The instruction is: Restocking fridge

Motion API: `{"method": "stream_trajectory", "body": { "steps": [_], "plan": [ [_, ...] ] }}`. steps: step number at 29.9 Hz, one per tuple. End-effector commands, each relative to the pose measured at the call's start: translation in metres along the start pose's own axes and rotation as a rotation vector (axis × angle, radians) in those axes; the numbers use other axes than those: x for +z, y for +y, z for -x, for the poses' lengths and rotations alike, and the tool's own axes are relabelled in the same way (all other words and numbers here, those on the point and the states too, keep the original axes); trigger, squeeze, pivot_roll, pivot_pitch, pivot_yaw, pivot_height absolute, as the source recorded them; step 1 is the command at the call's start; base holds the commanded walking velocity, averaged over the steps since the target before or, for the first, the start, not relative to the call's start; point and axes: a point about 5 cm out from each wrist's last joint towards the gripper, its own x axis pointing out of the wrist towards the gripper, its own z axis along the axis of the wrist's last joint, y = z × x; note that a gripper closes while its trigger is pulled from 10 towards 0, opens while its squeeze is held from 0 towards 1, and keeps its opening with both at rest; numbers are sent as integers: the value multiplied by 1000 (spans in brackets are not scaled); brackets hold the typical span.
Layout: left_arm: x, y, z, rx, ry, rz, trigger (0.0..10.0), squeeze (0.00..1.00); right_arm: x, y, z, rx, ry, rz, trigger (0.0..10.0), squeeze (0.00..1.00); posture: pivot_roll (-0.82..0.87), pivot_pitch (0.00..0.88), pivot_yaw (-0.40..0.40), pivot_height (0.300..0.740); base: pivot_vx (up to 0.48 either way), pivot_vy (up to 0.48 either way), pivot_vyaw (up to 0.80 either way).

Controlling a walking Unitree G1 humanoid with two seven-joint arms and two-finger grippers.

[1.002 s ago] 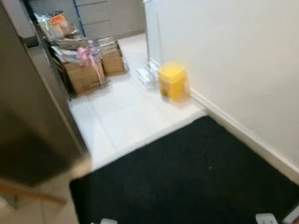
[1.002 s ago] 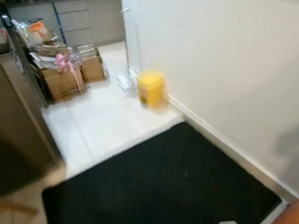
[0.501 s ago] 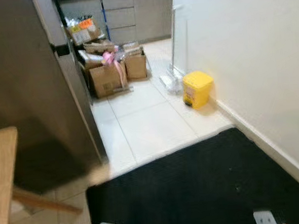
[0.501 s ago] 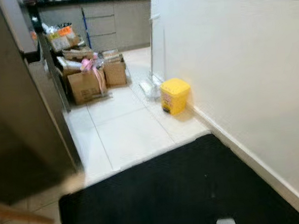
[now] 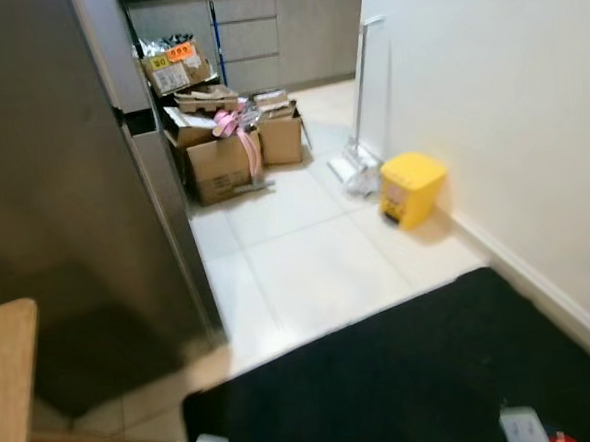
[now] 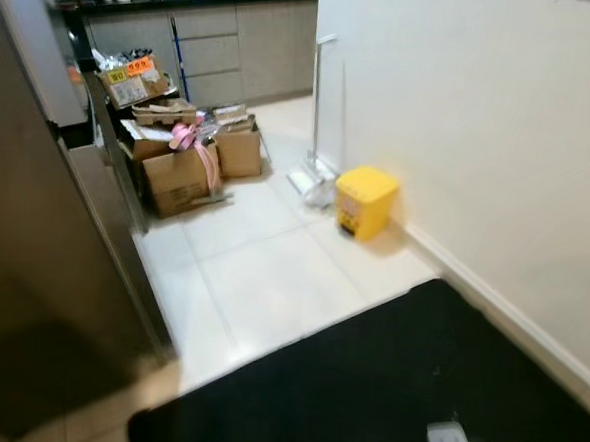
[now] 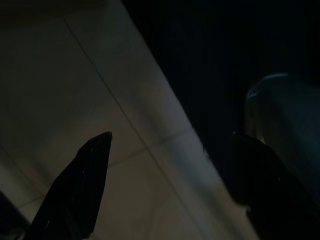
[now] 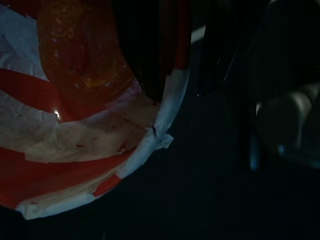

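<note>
Right wrist view: right gripper [image 8: 150, 75] clenched on red-and-white bowl [image 8: 75, 135], hung low over black mat [image 5: 405, 375]. Left gripper [image 7: 170, 165] parted, holding nothing. Fridge [image 5: 63, 195] just left of mat, nearer left arm.

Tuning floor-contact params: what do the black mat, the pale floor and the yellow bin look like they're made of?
Black mat: looks like short-pile fabric or rubber; dead matte, no reflections. Floor: likely glazed ceramic tile; thin grout lines, soft sheen. Yellow bin: probably moulded plastic; uniform colour, rounded edges, separate lid.
</note>
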Motion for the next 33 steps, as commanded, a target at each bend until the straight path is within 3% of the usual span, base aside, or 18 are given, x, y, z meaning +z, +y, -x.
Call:
{"method": "stream_trajectory", "body": {
  "steps": [1, 33],
  "plan": [
    [-8, 0, 0, 0, 24, -9, 10000, 0, 5, -1, 0, -8, -21, 0, 10000, 0, -52, 0, -19, 740, 379, 0, 0],
    [-12, -5, 0, -6, 34, 16, 10000, 0, 3, -2, 0, -8, -17, -3, 10000, 0, -60, 0, -22, 740, 345, 0, 0]
  ]
}}
